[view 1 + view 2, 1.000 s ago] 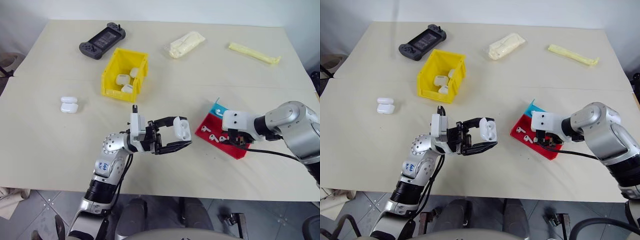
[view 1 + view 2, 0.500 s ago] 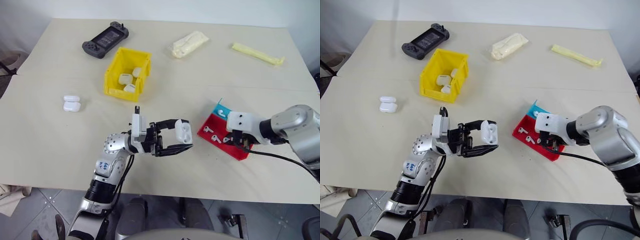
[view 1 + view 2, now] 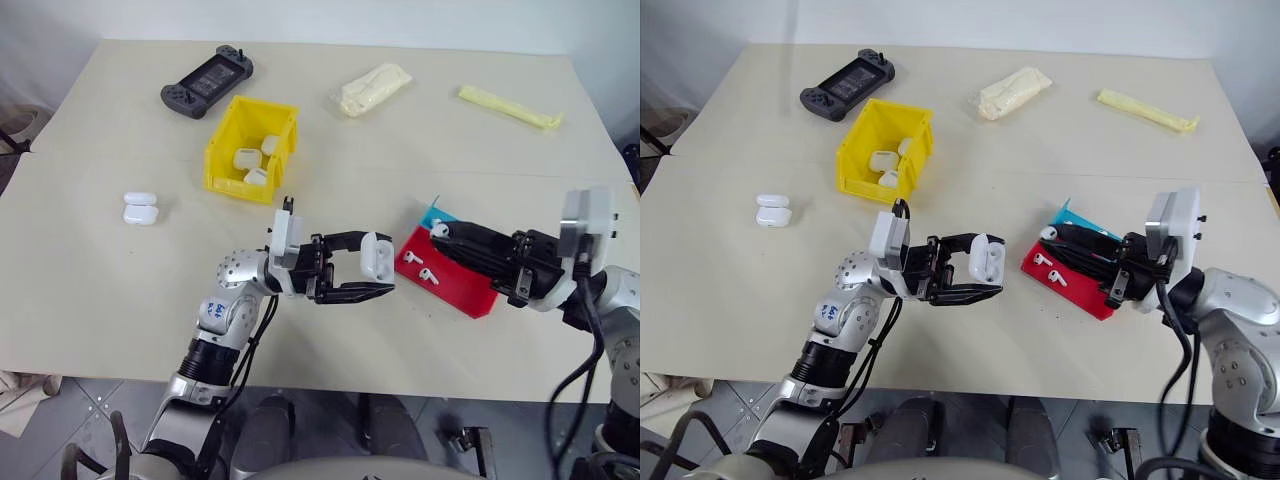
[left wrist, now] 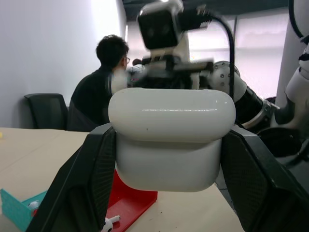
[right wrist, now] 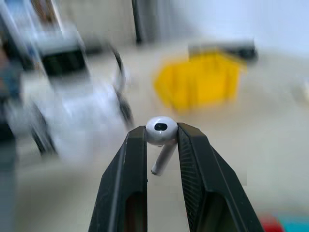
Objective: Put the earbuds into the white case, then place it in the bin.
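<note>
Left gripper (image 3: 372, 274) clamped on the white case (image 3: 376, 258), held above the table (image 3: 90, 300) near centre, fingers pointing toward 3 o'clock. Case lid looks open in the eye views.

Right gripper (image 3: 440, 231) at 3–4 o'clock from the case, raised over the tray (image 3: 465, 292), fingers pointing toward 9 o'clock at the case. It's pinched on one earbud (image 5: 161, 137), head between the tips, stem hanging out.

Two more earbuds (image 3: 420, 267) lie on the red part of the tray, just under the right fingers.

Yellow bin (image 3: 222, 160) at 11 o'clock from the held case, well apart, with three white cases (image 3: 254, 158) inside.

Open spare case at 9 o'clock on the table.

Far edge: game console (image 3: 205, 80) at 11, plastic bag (image 3: 372, 88) at 12, yellow strip (image 3: 508, 107) at 1–2.
</note>
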Available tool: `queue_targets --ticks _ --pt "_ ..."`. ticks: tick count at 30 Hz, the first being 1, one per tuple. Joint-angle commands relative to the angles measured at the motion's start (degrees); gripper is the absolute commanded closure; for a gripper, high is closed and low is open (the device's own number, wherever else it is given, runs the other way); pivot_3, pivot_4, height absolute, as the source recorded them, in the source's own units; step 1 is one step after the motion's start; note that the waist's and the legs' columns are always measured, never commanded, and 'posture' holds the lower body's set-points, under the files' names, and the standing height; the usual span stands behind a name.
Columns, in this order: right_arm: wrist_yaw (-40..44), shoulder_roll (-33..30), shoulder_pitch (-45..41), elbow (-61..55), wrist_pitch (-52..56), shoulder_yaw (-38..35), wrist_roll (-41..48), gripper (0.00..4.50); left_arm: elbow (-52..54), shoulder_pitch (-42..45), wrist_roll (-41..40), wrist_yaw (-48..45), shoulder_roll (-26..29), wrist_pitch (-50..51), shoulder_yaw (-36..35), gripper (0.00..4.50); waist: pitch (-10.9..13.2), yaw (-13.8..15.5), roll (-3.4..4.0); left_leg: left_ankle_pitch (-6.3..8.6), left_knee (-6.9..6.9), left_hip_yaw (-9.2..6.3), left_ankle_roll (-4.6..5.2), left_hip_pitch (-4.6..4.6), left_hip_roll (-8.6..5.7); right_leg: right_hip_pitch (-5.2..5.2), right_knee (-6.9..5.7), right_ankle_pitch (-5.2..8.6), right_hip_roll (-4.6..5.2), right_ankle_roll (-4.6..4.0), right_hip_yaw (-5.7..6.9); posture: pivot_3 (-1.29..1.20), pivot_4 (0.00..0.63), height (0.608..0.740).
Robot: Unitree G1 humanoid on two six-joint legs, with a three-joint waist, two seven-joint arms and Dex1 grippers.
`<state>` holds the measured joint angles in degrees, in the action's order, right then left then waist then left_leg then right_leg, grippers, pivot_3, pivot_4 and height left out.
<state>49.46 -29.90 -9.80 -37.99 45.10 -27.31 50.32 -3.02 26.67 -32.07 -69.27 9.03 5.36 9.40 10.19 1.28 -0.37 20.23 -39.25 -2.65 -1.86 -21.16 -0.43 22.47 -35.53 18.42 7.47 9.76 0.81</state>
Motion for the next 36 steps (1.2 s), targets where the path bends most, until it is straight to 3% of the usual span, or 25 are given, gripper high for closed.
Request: queue_targets --ticks 1,5,14,36 --pt "-7.5 3.5 -0.4 -4.1 -0.4 1.5 9.3 3.98 1.5 0.7 -1.7 -0.4 0.2 1.7 -0.7 1.69 0.0 0.0 0.00 0.00 0.01 -0.02 0.00 0.00 0.00 0.00 0.01 0.00 -0.02 0.00 0.01 0.00 0.150 0.740" --pt "-10.8 7.3 -0.4 -4.6 -2.8 7.1 12.1 3.98 2.0 1.3 -1.9 -0.1 0.4 3.8 -1.0 1.69 0.0 -0.1 0.02 0.00 0.02 -0.01 0.00 0.00 0.00 0.02 -0.01 0.00 -0.01 -0.01 0.00 0.00 0.150 0.740" --pt "-10.6 8.1 2.1 -3.9 -7.9 15.2 9.9 3.98 3.1 2.0 -1.9 0.5 0.7 5.9 -2.1 1.69 0.0 -0.1 0.02 0.00 0.04 -0.02 0.02 -0.02 -0.02 0.02 0.00 0.01 -0.02 -0.01 -0.01 0.00 0.150 0.740" --pt "-4.5 6.1 3.4 6.2 -18.8 20.0 -0.6 3.98 4.7 2.2 -2.2 1.4 0.7 6.7 -2.6 1.69 0.0 -0.1 0.02 0.00 0.04 -0.01 0.02 -0.01 -0.02 0.02 0.01 0.01 -0.03 -0.02 -0.01 0.00 0.150 0.740"
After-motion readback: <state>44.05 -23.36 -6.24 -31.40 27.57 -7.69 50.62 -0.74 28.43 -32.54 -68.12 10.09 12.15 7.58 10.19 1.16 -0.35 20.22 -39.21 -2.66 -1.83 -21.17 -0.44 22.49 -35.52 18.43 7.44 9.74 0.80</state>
